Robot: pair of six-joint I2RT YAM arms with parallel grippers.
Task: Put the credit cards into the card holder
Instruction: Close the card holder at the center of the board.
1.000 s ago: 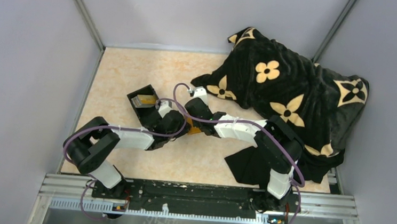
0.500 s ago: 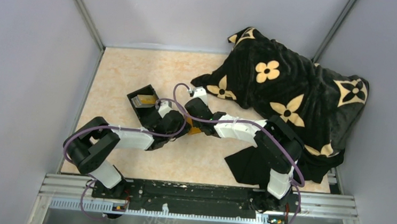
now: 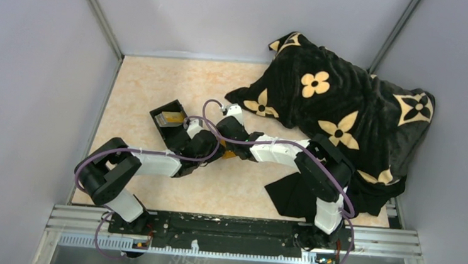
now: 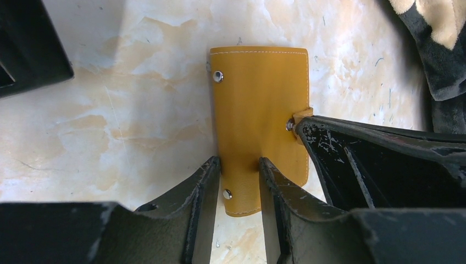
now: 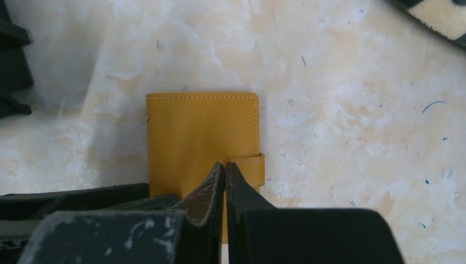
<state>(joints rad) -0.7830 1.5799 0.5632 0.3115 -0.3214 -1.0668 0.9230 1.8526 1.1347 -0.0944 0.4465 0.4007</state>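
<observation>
The orange-tan card holder point(image 4: 258, 104) lies flat on the marble table, closed; it also shows in the right wrist view point(image 5: 198, 137), and only a sliver point(image 3: 230, 152) shows from above. My left gripper point(image 4: 238, 162) stands narrowly open over its near left corner, one finger at its edge and one on its face. My right gripper point(image 5: 225, 165) is shut at the holder's strap tab point(image 5: 250, 168). The credit cards point(image 3: 170, 117), a golden-tan one on top, lie in the black box point(image 3: 158, 121).
A black blanket with tan flowers point(image 3: 340, 109) covers the right back of the table. A black cloth point(image 3: 292, 196) lies under the right arm. The black box also shows at the upper left of the left wrist view point(image 4: 27, 49). Grey walls stand on three sides.
The right arm has shifted slightly to the left. The left arm and the holder have not visibly moved.
</observation>
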